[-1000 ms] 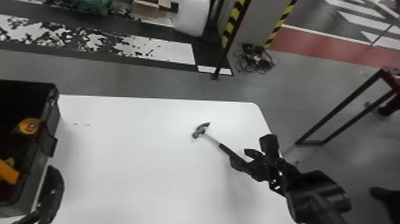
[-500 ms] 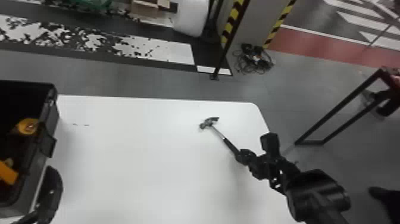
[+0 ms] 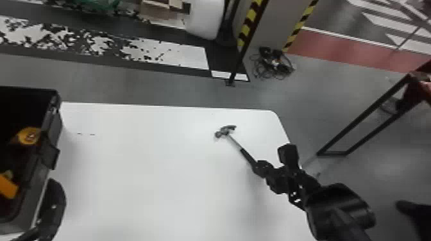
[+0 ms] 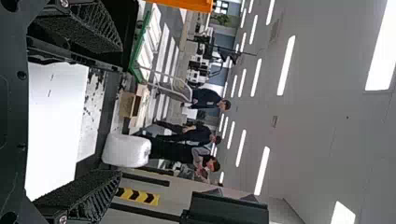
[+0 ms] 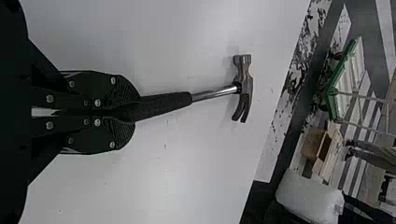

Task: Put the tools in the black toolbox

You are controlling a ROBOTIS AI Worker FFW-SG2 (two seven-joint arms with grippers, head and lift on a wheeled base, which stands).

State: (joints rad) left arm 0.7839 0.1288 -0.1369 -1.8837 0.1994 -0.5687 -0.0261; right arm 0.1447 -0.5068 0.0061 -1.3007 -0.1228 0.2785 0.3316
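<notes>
- Hammer (image 3: 245, 155) and right gripper (image 3: 260, 167) have both moved a little bit, up toward the far edge and the right edge of the bench (image 3: 154, 198).
- That right gripper has its two jaws squeezed on the black end of the hammer's handle.
- Now the hammer is above or on the bench, near the far right corner (can't tell if it touches). Its metal head points at the far edge, and the claw side is turned toward the right edge.
- Over on the left side of the bench sits the black toolbox (image 3: 55, 128), with its top open.
- Inside the toolbox are a yellow tape measure (image 3: 29, 136) and, nearer the robot, an orange thing (image 3: 8, 186). It's hard to see what that one is.
- Just beside the toolbox, on its right, is the left gripper (image 3: 53, 205). Its jaws are wide open.
</notes>
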